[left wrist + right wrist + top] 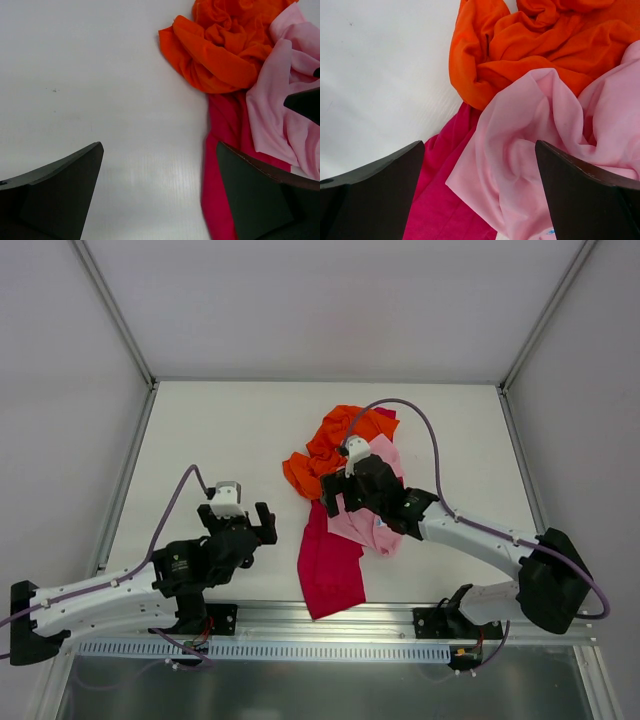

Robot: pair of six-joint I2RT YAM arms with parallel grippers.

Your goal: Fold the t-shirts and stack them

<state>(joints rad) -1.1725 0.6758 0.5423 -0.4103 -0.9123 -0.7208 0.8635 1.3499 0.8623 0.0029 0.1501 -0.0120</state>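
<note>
Three crumpled t-shirts lie in one heap right of the table's middle. The orange t-shirt (335, 445) (220, 55) (545, 45) is farthest back. The light pink t-shirt (368, 525) (280, 110) (530, 140) overlaps it and also covers part of the magenta-red t-shirt (330, 565) (222, 130) (440, 200), which stretches toward the near edge. My right gripper (336, 490) (480, 150) hovers open just above the pink cloth, holding nothing. Left of the heap, my left gripper (238, 523) (159, 150) is open over bare table, its right finger (255, 200) near the magenta hem.
The white table (220, 440) is bounded by grey walls with metal frame rails at the left (125, 485) and right (520, 455). A metal rail with the arm bases (330, 625) runs along the near edge. A purple cable (420, 425) arcs over the right arm.
</note>
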